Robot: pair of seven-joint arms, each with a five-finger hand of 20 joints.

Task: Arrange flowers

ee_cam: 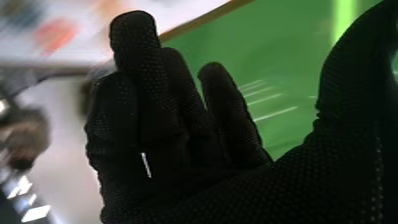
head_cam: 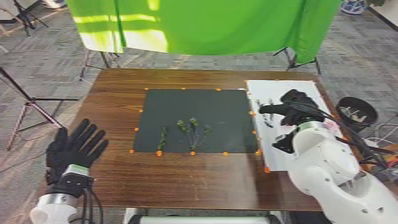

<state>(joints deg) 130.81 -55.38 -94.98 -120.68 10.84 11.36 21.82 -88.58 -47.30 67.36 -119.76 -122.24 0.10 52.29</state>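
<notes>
Several green sprigs [head_cam: 194, 123] lie on the dark mat's [head_cam: 187, 102] near half, arrangement seemingly begun; further pieces [head_cam: 270, 119], on the white board [head_cam: 265, 87], apparently await placing; right hand [head_cam: 302, 106] over that board, released, fingers extended; left hand [head_cam: 71, 149] open, empty
</notes>
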